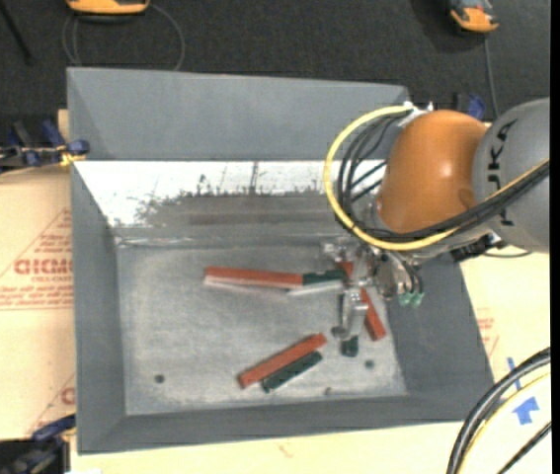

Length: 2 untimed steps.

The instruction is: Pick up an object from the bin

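the grey bin (260, 181) has a few small things on its floor. the arm comes in over the right edge of the bin. it has a round orange cover (428, 171) on its wrist, with yellow and black cables (344, 166) looped round it.

the gripper (351, 309) is down low, near the right side of the bin floor. i cannot tell if it is open or closed.

a long red stick (255, 279) lies flat across the middle of the bin. it has a pale strip under it and a green end that points to the gripper. the gripper is right at that green end. a short red piece (374, 324) lies just beside the gripper, on the side of the right wall. a small dark bit (350, 345) lies just below the gripper's tip.

nearer the front edge, a red stick (284, 356) and a dark green stick (294, 368) lie side by side, touching and tilted the same way.
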Each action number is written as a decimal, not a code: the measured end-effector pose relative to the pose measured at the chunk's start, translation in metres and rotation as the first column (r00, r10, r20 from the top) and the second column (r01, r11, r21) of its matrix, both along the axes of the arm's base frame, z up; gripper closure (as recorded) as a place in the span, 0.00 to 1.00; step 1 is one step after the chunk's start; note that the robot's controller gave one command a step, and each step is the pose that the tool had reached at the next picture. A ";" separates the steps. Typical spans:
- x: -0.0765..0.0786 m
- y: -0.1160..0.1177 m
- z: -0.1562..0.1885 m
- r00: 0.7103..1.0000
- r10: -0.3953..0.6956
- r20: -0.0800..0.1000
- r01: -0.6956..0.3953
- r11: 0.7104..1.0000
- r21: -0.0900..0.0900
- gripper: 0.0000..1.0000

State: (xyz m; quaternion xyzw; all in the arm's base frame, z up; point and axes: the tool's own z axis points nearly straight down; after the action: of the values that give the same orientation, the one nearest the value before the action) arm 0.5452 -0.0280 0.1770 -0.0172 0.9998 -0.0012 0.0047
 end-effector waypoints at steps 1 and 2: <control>-0.013 0.031 -0.021 0.979 0.204 -0.010 -0.204 0.979 0.003 0.00; -0.032 0.041 -0.042 0.970 0.243 -0.006 -0.243 0.970 0.002 0.00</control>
State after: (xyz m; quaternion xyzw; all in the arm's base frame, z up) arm 0.5131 0.0126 0.1346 -0.1394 0.9902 0.0002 0.0016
